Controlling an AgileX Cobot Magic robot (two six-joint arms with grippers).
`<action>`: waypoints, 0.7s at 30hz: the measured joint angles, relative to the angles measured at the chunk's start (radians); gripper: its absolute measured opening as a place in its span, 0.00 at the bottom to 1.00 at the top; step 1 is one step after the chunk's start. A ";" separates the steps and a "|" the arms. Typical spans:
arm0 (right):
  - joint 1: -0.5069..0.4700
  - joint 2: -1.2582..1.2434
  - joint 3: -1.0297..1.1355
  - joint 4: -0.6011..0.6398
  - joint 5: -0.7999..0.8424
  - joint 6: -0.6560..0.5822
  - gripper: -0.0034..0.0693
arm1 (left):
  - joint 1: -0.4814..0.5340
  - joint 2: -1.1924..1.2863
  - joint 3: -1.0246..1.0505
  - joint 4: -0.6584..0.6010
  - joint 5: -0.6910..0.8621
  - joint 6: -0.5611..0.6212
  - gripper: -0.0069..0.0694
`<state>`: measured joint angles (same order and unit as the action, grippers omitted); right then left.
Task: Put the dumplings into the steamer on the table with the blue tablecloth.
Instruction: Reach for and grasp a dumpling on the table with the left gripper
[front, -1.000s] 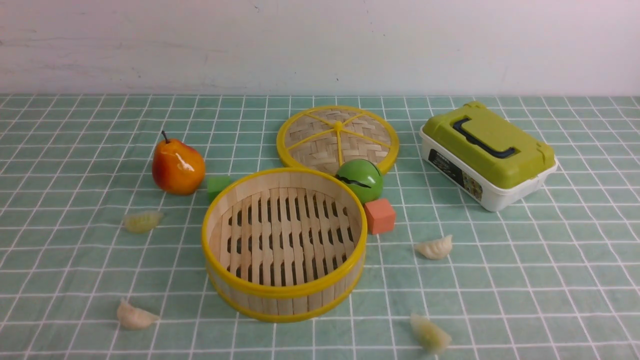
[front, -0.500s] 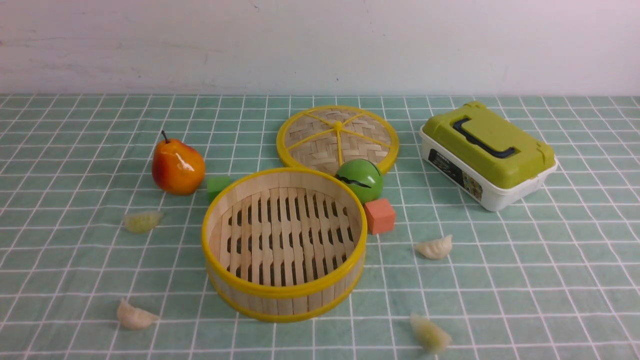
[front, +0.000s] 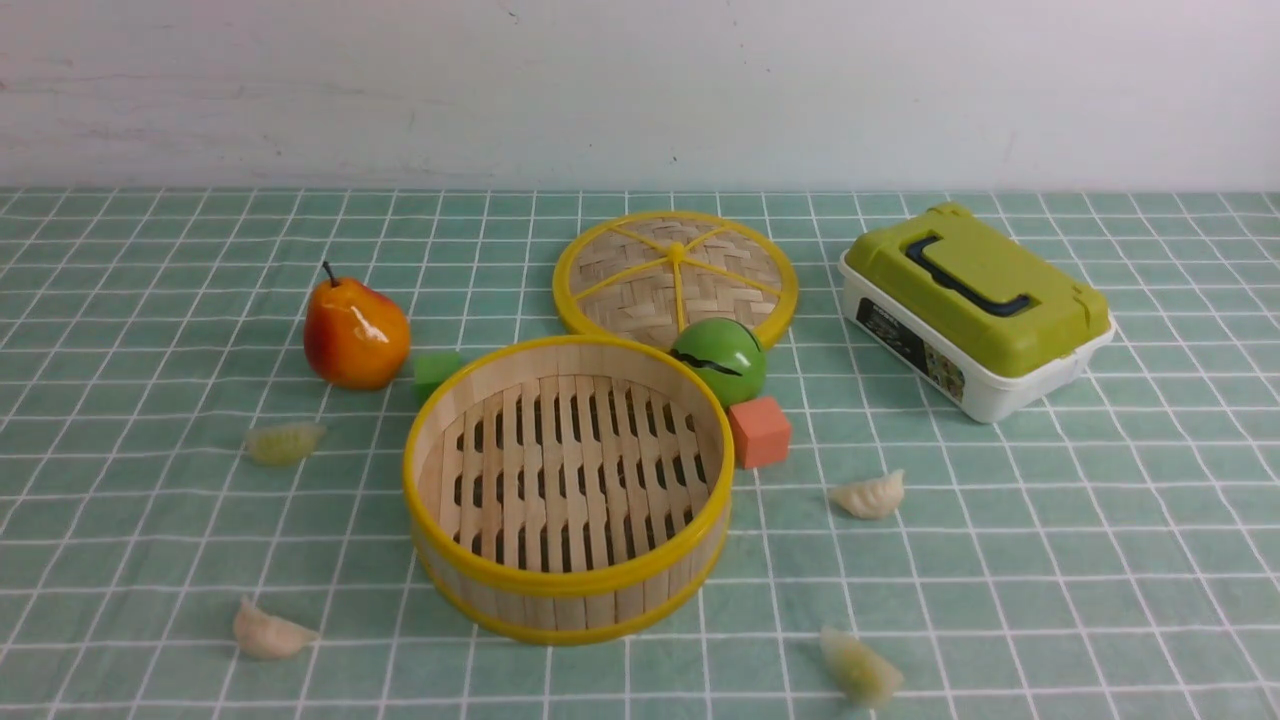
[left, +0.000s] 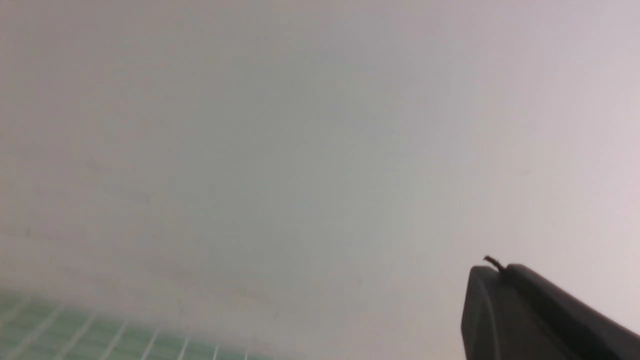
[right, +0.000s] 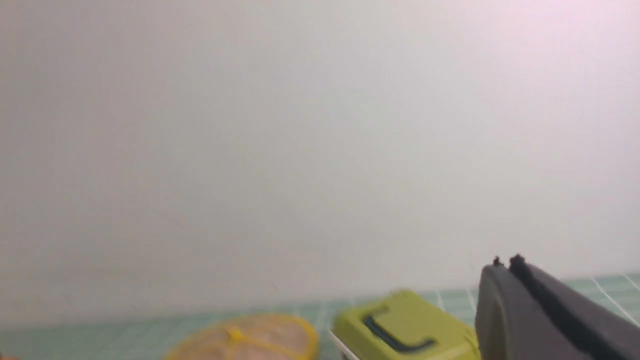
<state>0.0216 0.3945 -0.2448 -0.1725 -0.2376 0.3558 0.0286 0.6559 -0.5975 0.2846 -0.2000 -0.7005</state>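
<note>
The big pear (front: 357, 334) is orange and red (with a little stem on top). A green ball (front: 720, 361) with black marks sits by a pinkish-red block (front: 760, 433). There is a green block (front: 437, 375), a round woven lid (front: 677, 280) and a white box with a green top (front: 980, 310).

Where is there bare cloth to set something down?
Bare cloth: between the lidded box and the right-hand pale dumpling; also left of the pear. Crowded: the steamer's far right, where green ball, woven lid and orange block cluster.
</note>
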 joint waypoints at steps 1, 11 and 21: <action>0.000 0.047 -0.025 0.000 0.062 -0.040 0.03 | 0.000 0.072 -0.039 0.010 0.053 -0.062 0.07; 0.044 0.412 -0.234 0.014 0.729 -0.164 0.03 | -0.214 0.568 -0.396 0.133 0.724 -0.066 0.07; 0.208 0.610 -0.258 0.060 0.676 -0.281 0.03 | -0.150 0.976 -0.690 -0.340 1.049 0.682 0.07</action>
<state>0.2294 1.0043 -0.5023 -0.1128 0.4382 0.0750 -0.1211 1.6314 -1.2877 -0.0554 0.8493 -0.0184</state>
